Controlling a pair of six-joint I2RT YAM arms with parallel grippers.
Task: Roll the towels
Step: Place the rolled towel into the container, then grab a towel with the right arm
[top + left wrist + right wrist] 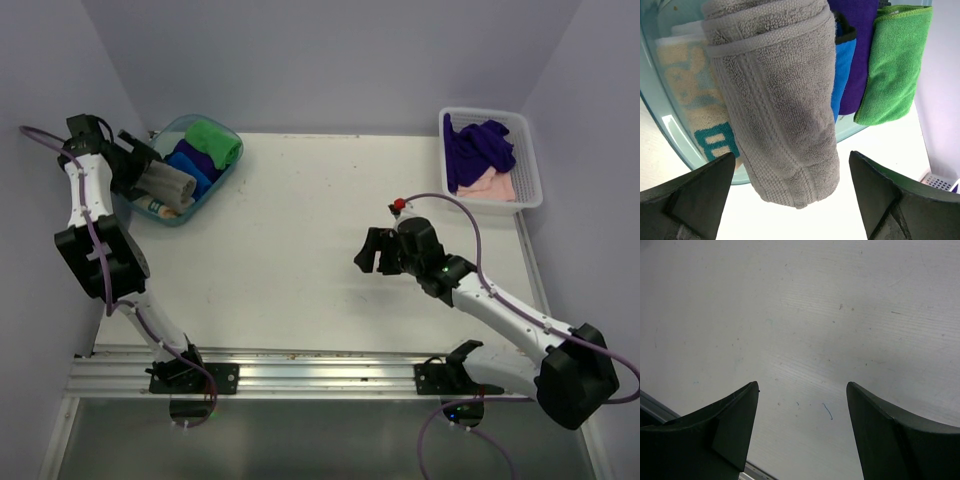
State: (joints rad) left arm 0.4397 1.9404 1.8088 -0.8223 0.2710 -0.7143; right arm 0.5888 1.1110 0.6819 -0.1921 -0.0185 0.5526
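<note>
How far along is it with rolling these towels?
Done: a green roll, a blue roll and a purple roll lie in the tub. Also in the tub: the grey roll, between the open fingers of the left tool. Left: purple towel and pink towel, crumpled in the basket.

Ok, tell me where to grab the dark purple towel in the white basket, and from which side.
Pinch a raised fold near the middle of the dark purple towel, coming straight down from above. It lies crumpled against the pale pink towel, and the walls of the white basket would likely block a sideways approach. The open right gripper is nearer.
</note>
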